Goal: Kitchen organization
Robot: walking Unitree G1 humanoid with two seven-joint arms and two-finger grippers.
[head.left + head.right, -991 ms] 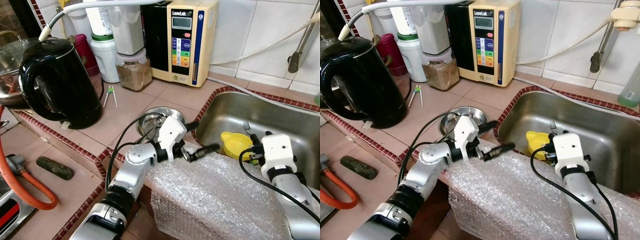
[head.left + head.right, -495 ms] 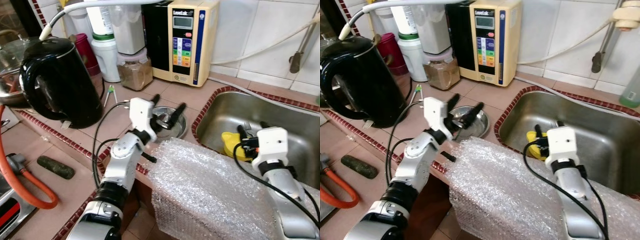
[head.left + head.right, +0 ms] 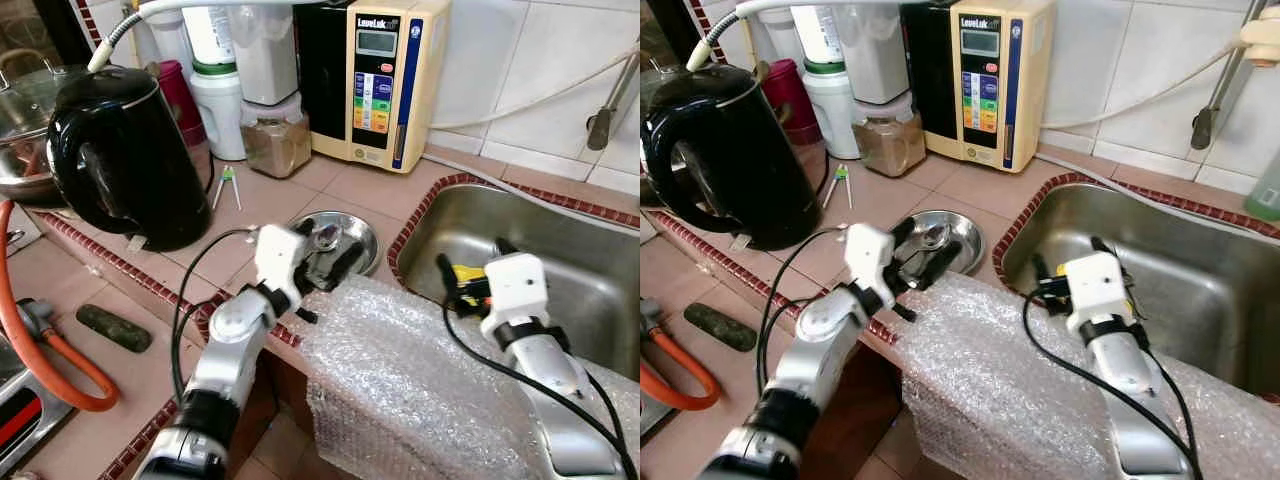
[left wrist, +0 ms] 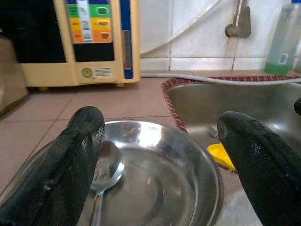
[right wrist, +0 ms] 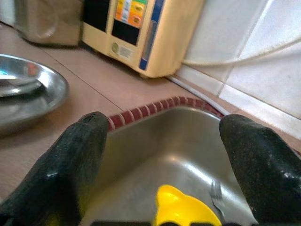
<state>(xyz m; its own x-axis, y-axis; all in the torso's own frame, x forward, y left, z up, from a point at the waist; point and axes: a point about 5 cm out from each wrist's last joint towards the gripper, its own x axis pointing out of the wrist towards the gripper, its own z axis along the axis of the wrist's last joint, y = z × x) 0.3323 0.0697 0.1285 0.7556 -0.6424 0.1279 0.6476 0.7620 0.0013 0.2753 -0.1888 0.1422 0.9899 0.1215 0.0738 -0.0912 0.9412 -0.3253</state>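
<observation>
A shallow steel bowl (image 3: 345,232) sits on the tiled counter beside the sink (image 3: 565,235), with a spoon (image 4: 106,170) lying in it. My left gripper (image 3: 330,263) hovers open at the bowl's near rim, its fingers (image 4: 77,155) straddling the bowl without touching it. A sheet of bubble wrap (image 3: 420,375) drapes over the counter's front edge. My right gripper (image 3: 472,268) stands open and empty over the sink's near left corner. Below it in the basin lie a yellow plastic piece (image 5: 186,210) and a fork (image 5: 217,192).
A black kettle (image 3: 125,160) stands at the left. A cream water machine (image 3: 385,75), a jar of brown powder (image 3: 275,145) and white containers (image 3: 222,95) line the back wall. An orange hose (image 3: 45,365) curls at the lower left. A tap hose (image 3: 540,95) runs above the sink.
My left gripper swung from over the bubble wrap to the steel bowl and now sits low at its rim. My right gripper shifted left and up toward the sink's near corner.
</observation>
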